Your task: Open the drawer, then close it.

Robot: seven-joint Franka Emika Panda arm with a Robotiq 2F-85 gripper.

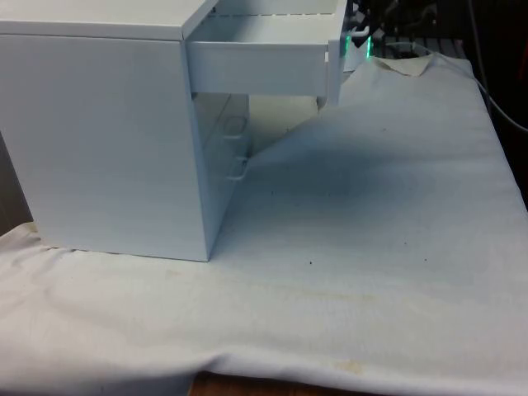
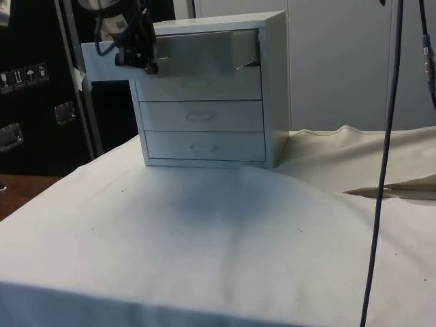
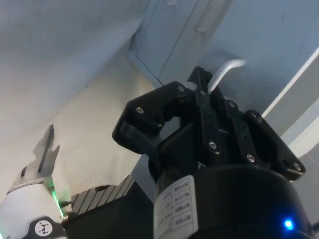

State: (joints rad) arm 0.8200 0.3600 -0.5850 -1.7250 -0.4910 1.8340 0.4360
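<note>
Top drawer pulled out, gripper at its handle

Drawer front of the white top drawer (image 2: 170,54) stands well out from the white four-drawer chest (image 2: 225,95), which sits on the white cloth-covered table (image 2: 204,238). In the front view the chest is at the left, and the open drawer juts toward the far right. The three lower drawers (image 2: 201,129) sit flush in the chest. The black two-finger gripper (image 3: 202,97) is at the open drawer's front, its fingers (image 3: 199,82) together around the curved silver handle (image 3: 227,68). In the side view the gripper hangs at the drawer's left end.
</note>
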